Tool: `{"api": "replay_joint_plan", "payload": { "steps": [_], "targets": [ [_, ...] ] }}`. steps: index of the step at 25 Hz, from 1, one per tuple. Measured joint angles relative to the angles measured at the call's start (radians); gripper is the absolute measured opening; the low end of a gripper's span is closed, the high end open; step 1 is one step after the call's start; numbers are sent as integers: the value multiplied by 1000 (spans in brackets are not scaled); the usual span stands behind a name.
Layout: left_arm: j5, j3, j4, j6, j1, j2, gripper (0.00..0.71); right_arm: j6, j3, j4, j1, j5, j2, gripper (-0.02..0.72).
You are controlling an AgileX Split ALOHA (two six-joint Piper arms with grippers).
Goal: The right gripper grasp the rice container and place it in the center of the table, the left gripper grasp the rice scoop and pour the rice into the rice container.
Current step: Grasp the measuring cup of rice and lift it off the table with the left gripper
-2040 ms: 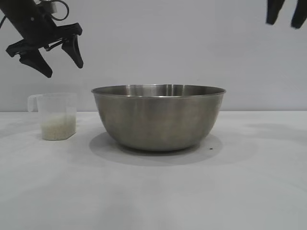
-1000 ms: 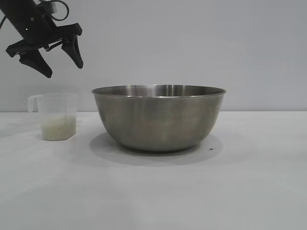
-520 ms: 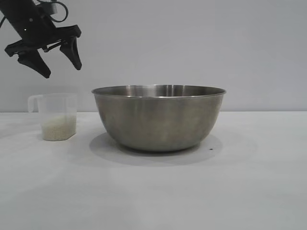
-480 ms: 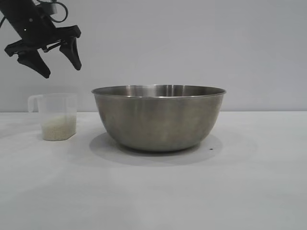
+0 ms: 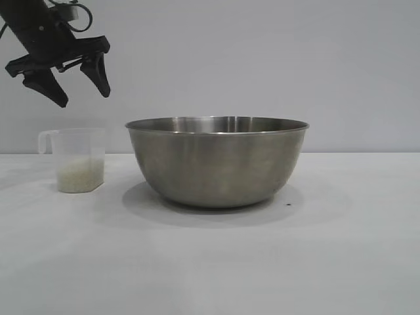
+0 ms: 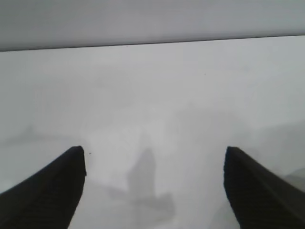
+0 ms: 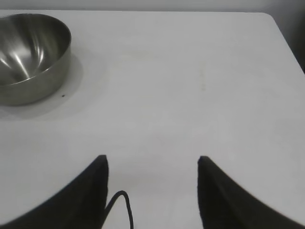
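Centrally on the table (image 5: 341, 262) sits the rice container (image 5: 217, 161), upright, its brushed steel wall resting flat on the white top. Nearer the table's left edge stands the rice scoop (image 5: 78, 159), upright and apart from the container, with the rice (image 5: 80, 176) filling its lower part and its handle turned away from the container. Above the scoop hangs the left gripper (image 5: 77, 84), released, fingers spread and holding nothing, not touching the scoop. Off to the container's right, the right gripper (image 7: 151, 164) has its fingers parted over bare tabletop, empty, with the container (image 7: 31, 55) well apart from it.
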Motion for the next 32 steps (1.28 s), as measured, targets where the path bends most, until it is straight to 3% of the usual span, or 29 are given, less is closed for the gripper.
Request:
{"api": "replay_joint_plan", "payload": {
  "steps": [11,23,32],
  "targets": [
    [11,0,16,2,0,-7,550,-22,0,18,-2,0,0,356],
    [109,0,204,-20,0,-160,550,-22,0,28,-4,0,0,356],
    [140,171,221,-64,0,-283,550,-22,0,30,-4,0,0,356]
  ]
}}
